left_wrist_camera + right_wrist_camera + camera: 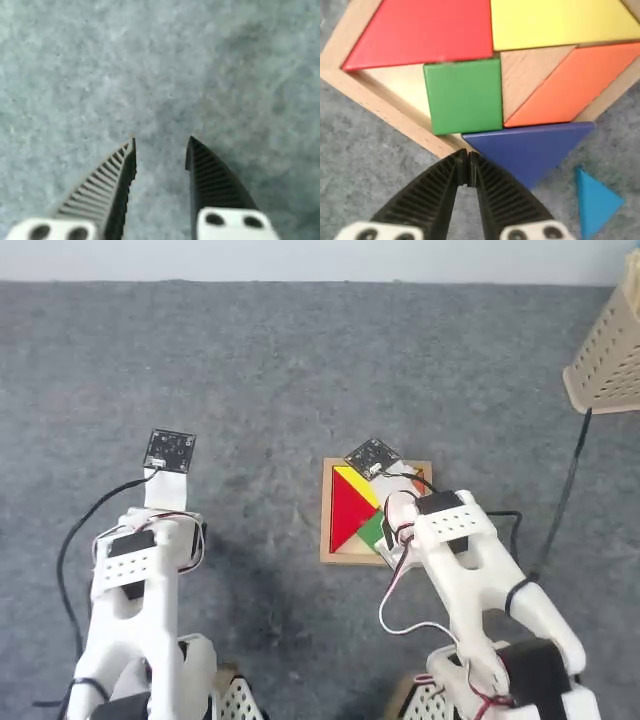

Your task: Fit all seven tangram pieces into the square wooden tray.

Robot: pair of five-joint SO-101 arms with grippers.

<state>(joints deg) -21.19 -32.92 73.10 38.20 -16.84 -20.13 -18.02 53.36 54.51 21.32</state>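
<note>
Setup: the table [260,370] has a grey, napped cover. The tray [328,552] sits right of the table's middle, under the right arm.

Hands: the right hand [468,167] is clenched on nothing, tips just short of the tray's rim. The left hand [162,141] is released and holds nothing, over bare table toward the left edge.

Seated flat in the tray: red triangle [425,32], yellow triangle [560,20], orange parallelogram [570,80], green square [464,95].

Not seated: the dark blue triangle [530,150] rides over the rim. The light blue triangle [595,200] lies on the table just beside it.

Judgement: the pieces look thin, stiff and light, with smooth painted faces likely to slip. Pinch the light blue triangle edge to edge, not by its faces.
</note>
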